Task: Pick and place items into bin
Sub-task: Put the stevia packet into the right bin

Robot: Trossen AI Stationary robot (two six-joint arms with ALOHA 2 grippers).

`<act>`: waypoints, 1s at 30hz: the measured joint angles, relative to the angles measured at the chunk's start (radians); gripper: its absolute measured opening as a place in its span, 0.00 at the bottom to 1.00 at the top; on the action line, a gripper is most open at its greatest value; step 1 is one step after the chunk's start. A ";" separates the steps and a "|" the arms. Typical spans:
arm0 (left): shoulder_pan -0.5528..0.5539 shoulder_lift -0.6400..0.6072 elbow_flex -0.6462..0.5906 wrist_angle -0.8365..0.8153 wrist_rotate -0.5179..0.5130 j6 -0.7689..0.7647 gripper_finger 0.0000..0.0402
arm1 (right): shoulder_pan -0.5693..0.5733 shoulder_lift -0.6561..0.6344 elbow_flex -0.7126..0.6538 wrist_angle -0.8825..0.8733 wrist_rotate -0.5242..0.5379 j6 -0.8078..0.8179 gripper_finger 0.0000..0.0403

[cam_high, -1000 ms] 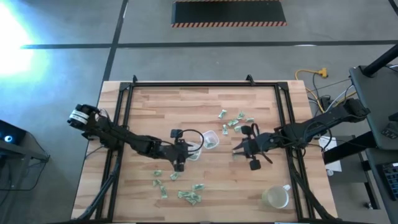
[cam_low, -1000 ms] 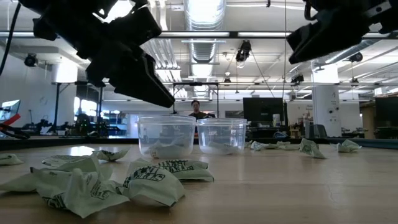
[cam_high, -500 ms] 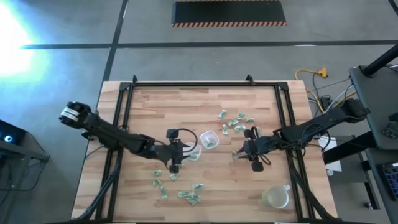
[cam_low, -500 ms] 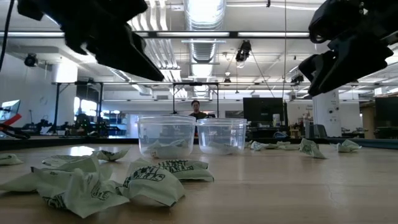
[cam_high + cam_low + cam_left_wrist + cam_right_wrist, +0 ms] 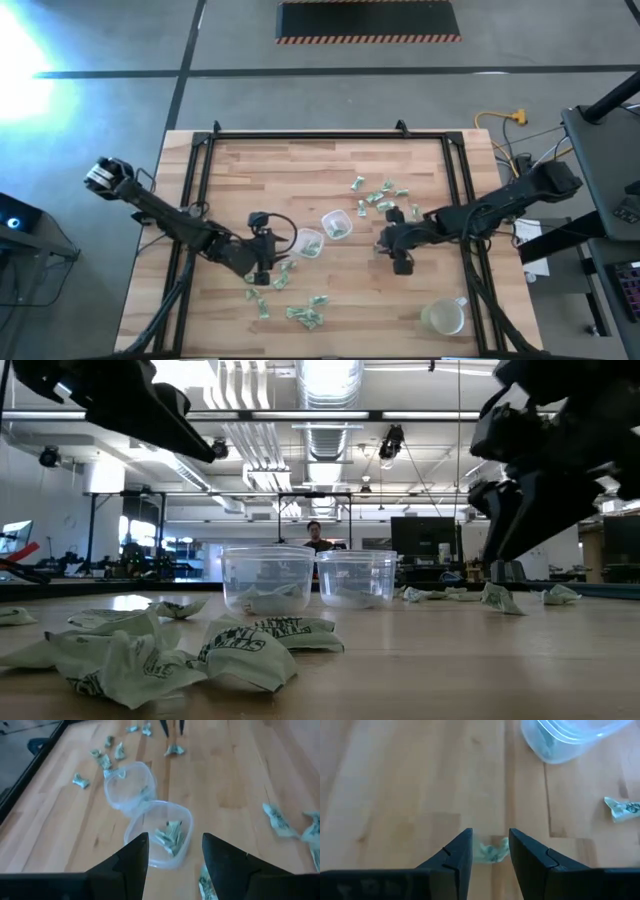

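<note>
The right gripper (image 5: 490, 851) is reaching down over the bench (image 5: 300, 170), its fingers (image 5: 457, 852) standing apart on either side of one crumpled green-and-white wrapper (image 5: 492, 852) lying on the wood near the two clear tubs (image 5: 324, 232). The left gripper (image 5: 172, 851) is hovering open and empty just beside the nearer tub (image 5: 160, 832), which is holding a few wrappers. More wrappers are lying scattered in two clusters (image 5: 380, 195) on either side of the tubs. A pale mug (image 5: 445, 317) is sitting at the bench's corner.
</note>
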 joint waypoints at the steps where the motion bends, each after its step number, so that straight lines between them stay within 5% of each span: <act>1: -0.007 -0.002 0.000 -0.007 -0.004 -0.001 0.42 | -0.007 0.014 0.006 0.000 0.005 0.000 0.29; 30: -0.022 -0.006 -0.003 -0.027 -0.023 -0.020 0.42 | -0.041 0.102 0.018 -0.051 -0.012 0.071 0.22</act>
